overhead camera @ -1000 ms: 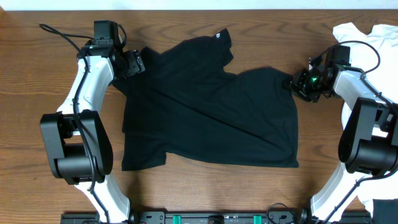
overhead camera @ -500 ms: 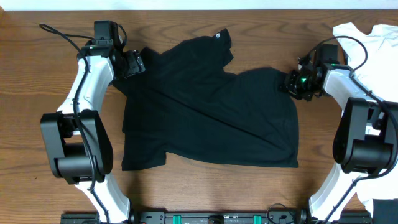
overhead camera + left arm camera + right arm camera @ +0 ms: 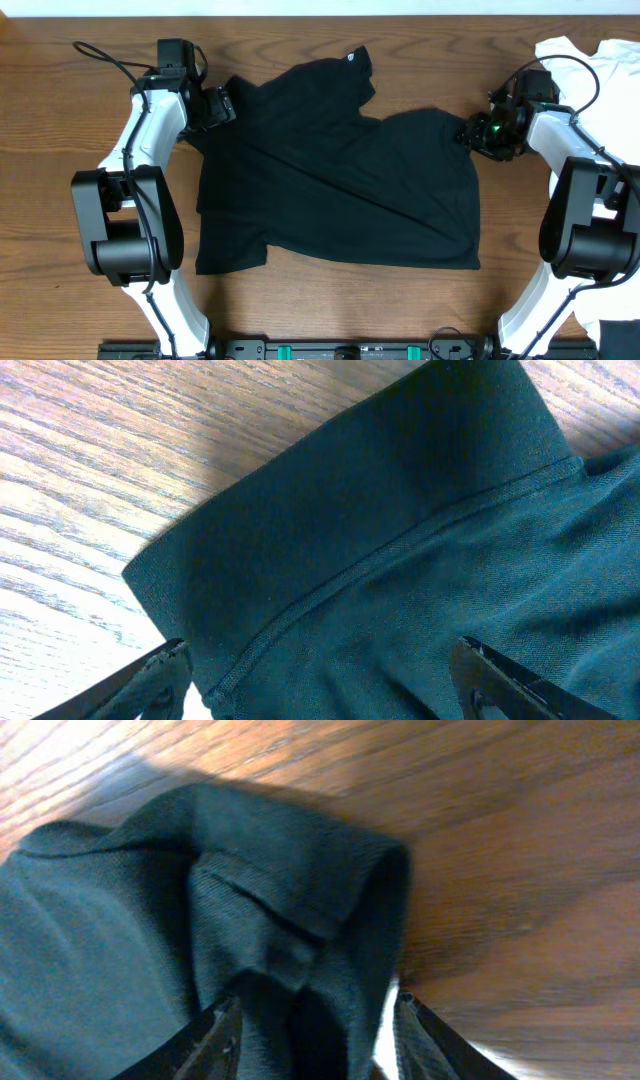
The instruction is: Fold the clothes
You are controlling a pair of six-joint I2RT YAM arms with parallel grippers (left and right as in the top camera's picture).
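The black collared shirt (image 3: 340, 170) lies spread on the wooden table, its upper part folded diagonally, with a small white logo near the top. My left gripper (image 3: 222, 103) is at the shirt's upper left corner. In the left wrist view it stands open (image 3: 318, 655), its fingertips wide apart over a hemmed edge of the black fabric (image 3: 400, 510). My right gripper (image 3: 472, 133) is at the shirt's upper right corner. In the right wrist view it is open (image 3: 318, 1005), straddling a bunched fold of the shirt (image 3: 120, 920), with a bright gap beside the right finger.
A white shirt (image 3: 600, 60) is heaped at the table's far right edge, behind the right arm. A black cable (image 3: 100, 55) loops at the upper left. Another white item (image 3: 620, 335) shows at the bottom right corner. Bare wood surrounds the black shirt.
The right gripper stayed at the shirt's corner and its wrist turned. The left arm came down a little. The shirt's outline is unchanged.
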